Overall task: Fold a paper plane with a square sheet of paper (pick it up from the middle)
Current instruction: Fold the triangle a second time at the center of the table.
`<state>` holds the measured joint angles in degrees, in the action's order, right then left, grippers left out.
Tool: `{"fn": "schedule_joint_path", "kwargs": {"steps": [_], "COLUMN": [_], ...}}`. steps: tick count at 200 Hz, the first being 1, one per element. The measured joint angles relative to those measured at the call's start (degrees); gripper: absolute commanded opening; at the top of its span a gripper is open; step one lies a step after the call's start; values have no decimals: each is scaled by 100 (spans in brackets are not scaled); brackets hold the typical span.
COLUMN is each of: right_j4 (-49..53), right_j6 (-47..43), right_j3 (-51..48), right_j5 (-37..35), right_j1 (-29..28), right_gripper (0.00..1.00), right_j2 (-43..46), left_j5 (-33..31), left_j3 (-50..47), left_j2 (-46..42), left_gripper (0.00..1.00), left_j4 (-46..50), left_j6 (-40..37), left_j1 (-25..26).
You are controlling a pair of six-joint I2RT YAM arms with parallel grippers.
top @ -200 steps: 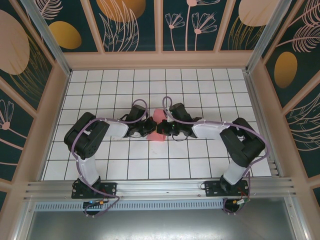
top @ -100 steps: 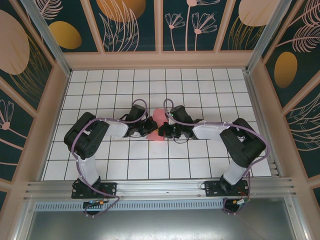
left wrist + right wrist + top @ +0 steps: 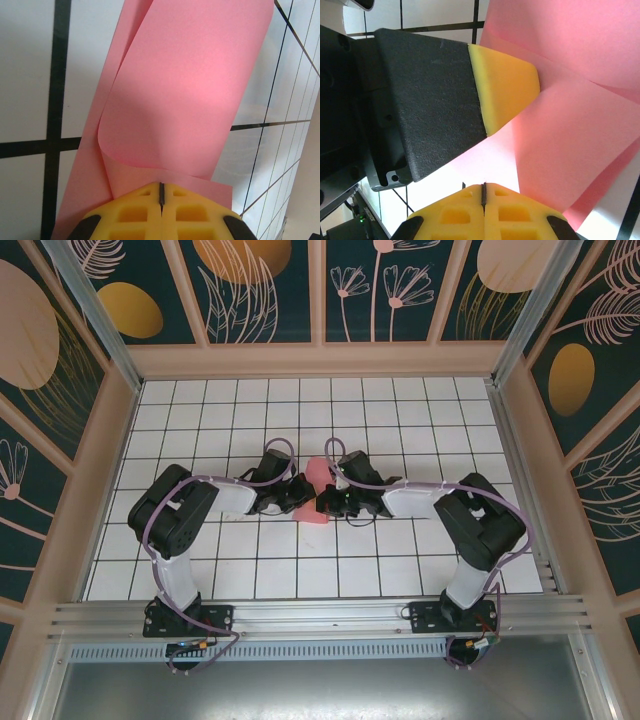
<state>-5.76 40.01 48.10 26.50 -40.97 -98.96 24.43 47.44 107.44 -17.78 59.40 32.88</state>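
Observation:
The salmon-pink sheet of paper (image 3: 316,476) lies folded on the white grid table between my two grippers. In the left wrist view a loose flap of the paper (image 3: 185,85) curls up over the flat layer. My left gripper (image 3: 161,187) is shut, and its yellow tips press down on the paper's near edge. My right gripper (image 3: 483,186) is shut with nothing in it, over the right side of the paper (image 3: 580,125). A left finger (image 3: 505,85) stands close in front of it. From above, the left gripper (image 3: 303,500) and right gripper (image 3: 323,503) nearly touch.
The gridded table (image 3: 300,570) is ringed by low tan walls (image 3: 320,360). Both forearms stretch inward from the sides, with purple cables looped over them. An aluminium rail (image 3: 320,615) runs along the near edge by the arm bases.
The right arm has drawn its elbow inward to the left and its gripper has turned slightly at the paper's edge. The left arm and the paper have hardly moved.

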Motion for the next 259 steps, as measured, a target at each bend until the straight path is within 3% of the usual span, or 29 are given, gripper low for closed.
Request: {"fn": "schedule_joint_path", "kwargs": {"steps": [132, 206, 259], "right_j4": [7, 345, 612], "right_j6": [-4, -107, -129], "right_j3": [-234, 133, 162], "right_j5": [-4, 0, -175], "right_j1": [15, 9, -33], "right_gripper": [6, 5, 5], "right_j2": [-131, 118, -160], "left_j5": [2, 2, 2], "left_j3": [0, 0, 0], "left_j2": [0, 0, 0], "left_gripper": [5, 5, 5], "left_j4": [0, 0, 0], "left_j6": [-22, -22, -22], "left_j1": [0, 0, 0]}}
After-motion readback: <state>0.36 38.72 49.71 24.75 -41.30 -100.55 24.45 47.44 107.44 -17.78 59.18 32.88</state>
